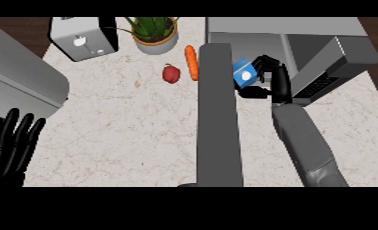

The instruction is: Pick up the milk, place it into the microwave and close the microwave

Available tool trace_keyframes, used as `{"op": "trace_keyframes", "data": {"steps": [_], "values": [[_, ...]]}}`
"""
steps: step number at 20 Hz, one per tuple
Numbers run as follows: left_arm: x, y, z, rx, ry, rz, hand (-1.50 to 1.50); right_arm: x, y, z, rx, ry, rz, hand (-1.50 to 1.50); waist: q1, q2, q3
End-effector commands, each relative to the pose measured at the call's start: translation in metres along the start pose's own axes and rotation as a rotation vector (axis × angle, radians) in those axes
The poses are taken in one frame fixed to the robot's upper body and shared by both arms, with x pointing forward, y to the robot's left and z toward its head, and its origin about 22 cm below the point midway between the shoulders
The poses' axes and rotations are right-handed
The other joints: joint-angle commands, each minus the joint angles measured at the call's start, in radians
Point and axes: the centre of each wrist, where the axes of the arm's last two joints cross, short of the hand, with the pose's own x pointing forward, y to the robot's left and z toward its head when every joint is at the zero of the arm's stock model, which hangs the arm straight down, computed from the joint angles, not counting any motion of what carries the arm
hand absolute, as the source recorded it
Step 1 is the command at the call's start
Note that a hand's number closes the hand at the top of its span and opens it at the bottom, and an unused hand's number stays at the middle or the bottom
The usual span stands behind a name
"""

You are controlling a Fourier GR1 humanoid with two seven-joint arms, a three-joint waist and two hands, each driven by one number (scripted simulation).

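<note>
Head view gives you the counter (125, 124) across most of the picture, with the microwave (280, 25) at 1 to 2 o'clock. Its door (218, 124) stands open, a long grey slab running from the middle down to 6 o'clock.

Judged from how things lie, you are about a third of the way through. The pick-up looks done: the right hand (272, 76), at the end of the right forearm (306, 144) coming up from 5 o'clock, has its fingers and thumb wrapped around the milk (245, 75). The blue carton sits just right of centre, touching or almost touching the open door's right face, in front of the microwave's mouth. It is not yet inside. You still have to carry it in, let go, pull the hand out and swing the door shut.

The left hand (18, 141) rests at 8 o'clock, fingers straight and up, holding nothing.

Well apart from the work, at 11 to 12 o'clock, are a toaster (80, 38), a potted plant (153, 31), a carrot (191, 63) and a red pepper (171, 73).

What you cannot rely on:
- The door hides a strip of counter and the carton's left edge.
- The microwave's cavity is hard to make out, so its floor and free room are unclear.
- The fingers cover part of the carton.
- You cannot tell whether the carton is clear of the counter.
- The left hand is cut by the picture's edge.
</note>
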Motion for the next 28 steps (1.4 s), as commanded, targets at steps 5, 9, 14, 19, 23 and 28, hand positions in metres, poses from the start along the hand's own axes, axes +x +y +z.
{"op": "trace_keyframes", "data": {"steps": [5,9,14,19,23,28], "values": [[-0.006,0.001,-0.004,-0.028,-0.007,0.029,-1.50,-0.002,-0.038,-0.038,-0.122,0.048,0.171,1.50,0.026,0.013,0.001],[-0.010,-0.001,-0.014,-0.046,-0.008,0.013,-1.50,0.014,-0.028,-0.054,-0.284,0.047,0.288,1.50,0.047,0.025,0.002],[-0.015,0.006,-0.016,-0.036,0.007,-0.003,-1.50,0.010,-0.051,-0.060,-0.205,-0.024,0.468,-1.50,0.065,0.033,0.001],[-0.010,0.007,-0.024,-0.060,-0.006,-0.032,-1.50,0.022,-0.031,-0.066,-0.107,-0.008,0.463,-1.50,0.068,0.034,0.002],[-0.017,0.004,-0.010,-0.063,0.020,-0.035,-1.50,0.030,-0.017,-0.069,-0.049,-0.020,0.427,-1.50,0.072,0.029,0.002],[-0.011,-0.005,-0.015,-0.080,-0.004,-0.048,-1.50,0.039,-0.002,-0.071,-0.065,-0.013,0.389,-1.50,0.068,0.030,0.003]]}}
